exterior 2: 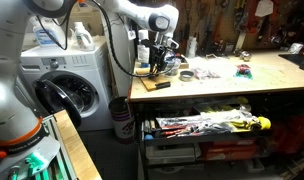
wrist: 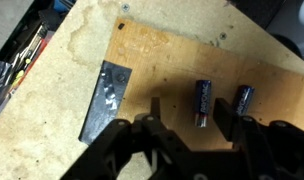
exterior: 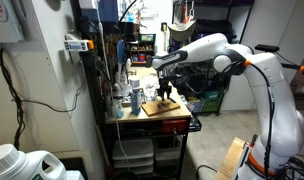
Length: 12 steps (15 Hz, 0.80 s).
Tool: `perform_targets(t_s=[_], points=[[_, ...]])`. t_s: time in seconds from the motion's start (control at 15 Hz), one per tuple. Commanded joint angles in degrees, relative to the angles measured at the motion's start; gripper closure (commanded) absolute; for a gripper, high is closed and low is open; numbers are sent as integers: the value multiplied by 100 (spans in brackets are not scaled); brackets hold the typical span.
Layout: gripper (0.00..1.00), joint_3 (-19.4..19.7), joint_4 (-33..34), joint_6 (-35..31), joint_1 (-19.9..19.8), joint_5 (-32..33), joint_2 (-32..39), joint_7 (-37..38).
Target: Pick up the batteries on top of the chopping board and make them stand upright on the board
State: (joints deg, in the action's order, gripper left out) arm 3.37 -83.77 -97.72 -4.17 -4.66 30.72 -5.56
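Observation:
In the wrist view, two dark blue batteries lie flat on the pale wooden chopping board (wrist: 162, 55). One battery (wrist: 203, 100) lies between my fingers, close to one of them. A second battery (wrist: 243, 100) lies just outside that finger. My gripper (wrist: 187, 110) is open and empty, hovering just above the board. In both exterior views the gripper (exterior: 167, 95) (exterior 2: 157, 66) points down over the board (exterior: 155, 110) at the end of the workbench. The batteries are too small to make out there.
A flat grey metal piece (wrist: 105, 100) lies on the board, at its edge. Bottles and cans (exterior: 132, 98) stand behind the board. Small parts (exterior 2: 207, 73) lie farther along the bench. A washing machine (exterior 2: 67, 85) stands beside it.

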Motion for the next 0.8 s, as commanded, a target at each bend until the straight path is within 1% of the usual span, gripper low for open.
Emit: perform_targets(t_s=[0.0, 0.07, 0.13, 0.2, 0.27, 0.53, 0.6, 0.67, 0.73], points=[[37, -44, 181, 40, -25, 93, 173, 118], [35, -59, 192, 31, -34, 63, 189, 97], [29, -59, 200, 29, -27, 64, 201, 118], [28, -48, 135, -58, 15, 114, 172, 182], [23, -60, 125, -74, 19, 102, 172, 177], [40, -62, 113, -110, 48, 108, 162, 250], [50, -60, 111, -127, 54, 115, 163, 261], [46, -57, 109, -147, 58, 123, 166, 272], [48, -55, 98, -171, 64, 132, 165, 277]])
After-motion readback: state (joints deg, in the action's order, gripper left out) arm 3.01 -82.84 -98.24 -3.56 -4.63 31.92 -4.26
